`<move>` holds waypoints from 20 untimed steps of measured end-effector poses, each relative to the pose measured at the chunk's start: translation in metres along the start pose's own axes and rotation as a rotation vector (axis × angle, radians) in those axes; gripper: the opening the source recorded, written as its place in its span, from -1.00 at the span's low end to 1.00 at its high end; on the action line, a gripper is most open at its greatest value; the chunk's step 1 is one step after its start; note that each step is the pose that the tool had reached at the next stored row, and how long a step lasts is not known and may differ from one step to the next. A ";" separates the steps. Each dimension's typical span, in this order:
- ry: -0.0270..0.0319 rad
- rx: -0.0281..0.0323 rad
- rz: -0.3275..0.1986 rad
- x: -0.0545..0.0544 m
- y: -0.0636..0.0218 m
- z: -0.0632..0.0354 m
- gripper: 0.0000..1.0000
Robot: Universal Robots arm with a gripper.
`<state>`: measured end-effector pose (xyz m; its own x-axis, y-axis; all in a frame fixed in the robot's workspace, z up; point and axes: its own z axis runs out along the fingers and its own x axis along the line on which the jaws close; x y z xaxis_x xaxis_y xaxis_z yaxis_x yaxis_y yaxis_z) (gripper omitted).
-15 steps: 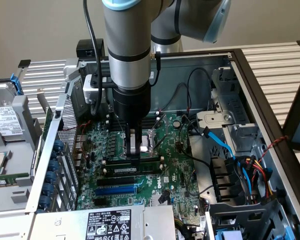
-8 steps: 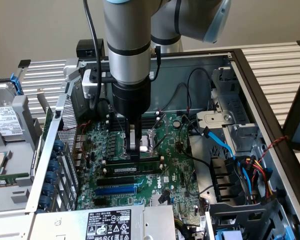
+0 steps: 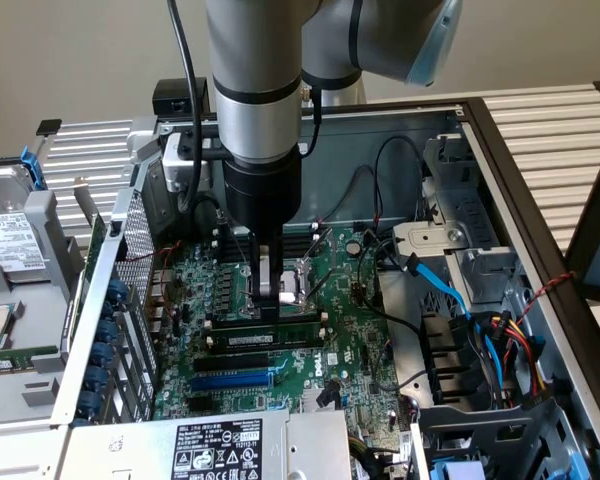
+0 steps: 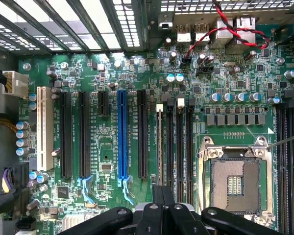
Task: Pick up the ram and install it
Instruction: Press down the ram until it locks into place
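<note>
Gripper (image 3: 269, 292) closed, empty, centre of exterior frame, tips just above ram (image 3: 270, 340) seated in black slot (image 3: 263, 325) on motherboard (image 3: 345, 345).

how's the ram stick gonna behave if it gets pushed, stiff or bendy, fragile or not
The ram is a long thin board that appears to stand on edge among the black slots, so it is probably stiff along its length but might flex or crack under a sideways push. It looks light for its length. Its exposed chips suggest it is fragile.
</note>
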<state>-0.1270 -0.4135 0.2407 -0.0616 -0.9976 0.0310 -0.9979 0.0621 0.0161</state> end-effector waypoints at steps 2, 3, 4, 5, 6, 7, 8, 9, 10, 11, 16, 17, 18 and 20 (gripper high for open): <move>0.0001 0.0000 0.000 0.000 0.0000 0.0000 -0.79; 0.0002 0.0001 0.000 0.000 0.0000 0.0000 -0.79; 0.0003 0.0000 0.000 0.000 0.0000 0.0000 -0.79; 0.0003 0.0000 0.000 0.000 0.0000 0.0000 -0.79; 0.0004 0.0001 0.000 0.000 0.0000 0.0000 -0.79; 0.0005 0.0001 0.000 0.000 0.0000 0.0000 -0.79; 0.0006 0.0001 0.000 0.000 0.0000 0.0000 -0.79; 0.0007 0.0001 0.000 0.000 0.0000 0.0000 -0.79; 0.0007 0.0001 0.000 0.000 0.0000 0.0000 -0.79; 0.0008 0.0001 0.000 0.000 0.0000 0.0000 -0.79; 0.0007 0.0000 0.000 0.000 0.0000 0.0001 -0.79; 0.0006 -0.0001 0.002 0.000 0.0000 0.0000 -0.79; 0.0004 -0.0005 0.014 0.000 0.0000 0.0001 -0.79; 0.0001 -0.0013 0.042 0.000 0.0000 0.0000 -0.79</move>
<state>-0.1270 -0.4135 0.2407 -0.1032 -0.9941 0.0318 -0.9945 0.1038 0.0161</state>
